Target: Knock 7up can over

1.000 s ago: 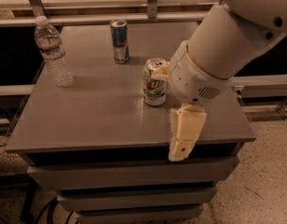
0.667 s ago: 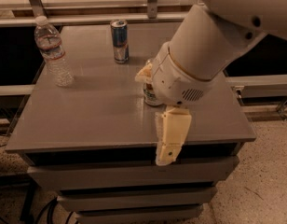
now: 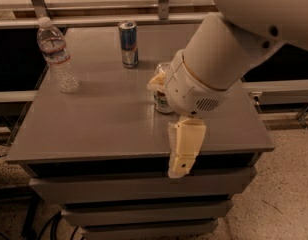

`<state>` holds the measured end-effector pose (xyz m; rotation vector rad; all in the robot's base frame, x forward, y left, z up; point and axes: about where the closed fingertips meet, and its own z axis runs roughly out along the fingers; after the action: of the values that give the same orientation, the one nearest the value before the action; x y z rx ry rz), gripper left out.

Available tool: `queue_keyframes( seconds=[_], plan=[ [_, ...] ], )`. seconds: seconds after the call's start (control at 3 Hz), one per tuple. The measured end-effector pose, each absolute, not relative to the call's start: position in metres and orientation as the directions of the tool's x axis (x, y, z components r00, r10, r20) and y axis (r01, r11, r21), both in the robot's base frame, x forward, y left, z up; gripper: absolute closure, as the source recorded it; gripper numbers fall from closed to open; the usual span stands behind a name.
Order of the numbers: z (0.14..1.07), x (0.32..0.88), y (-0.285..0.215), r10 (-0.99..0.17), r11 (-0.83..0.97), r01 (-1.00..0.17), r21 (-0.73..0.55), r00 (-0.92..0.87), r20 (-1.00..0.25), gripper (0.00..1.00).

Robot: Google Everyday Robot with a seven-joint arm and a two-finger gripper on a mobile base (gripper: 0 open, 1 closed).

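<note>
Grey table (image 3: 94, 126), upright 7up can (image 3: 162, 102) beside end effector (image 3: 170, 126)

Lab-like test room: grey drawer cabinet (image 3: 94, 186) on speckled floor (image 3: 281, 204), metal rails (image 3: 94, 20) behind, pincer (image 3: 175, 129) above its front.

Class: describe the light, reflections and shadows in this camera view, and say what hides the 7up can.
Camera view: dim, warm light; a soft sheen on the grey table beside the 7up can; a faint shadow right of the water bottle; the arm hides most of the can; the gripper is at the can, toward the table's front right.
</note>
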<state>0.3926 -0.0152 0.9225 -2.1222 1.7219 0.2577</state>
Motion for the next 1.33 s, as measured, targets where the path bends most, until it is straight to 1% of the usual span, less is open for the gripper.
queue_keyframes(
  seconds=[1.33],
  plan=[
    [0.876, 0.425, -0.046, -0.919, -0.105, -0.988, -0.113, 0.14, -0.369, 0.0]
  ],
)
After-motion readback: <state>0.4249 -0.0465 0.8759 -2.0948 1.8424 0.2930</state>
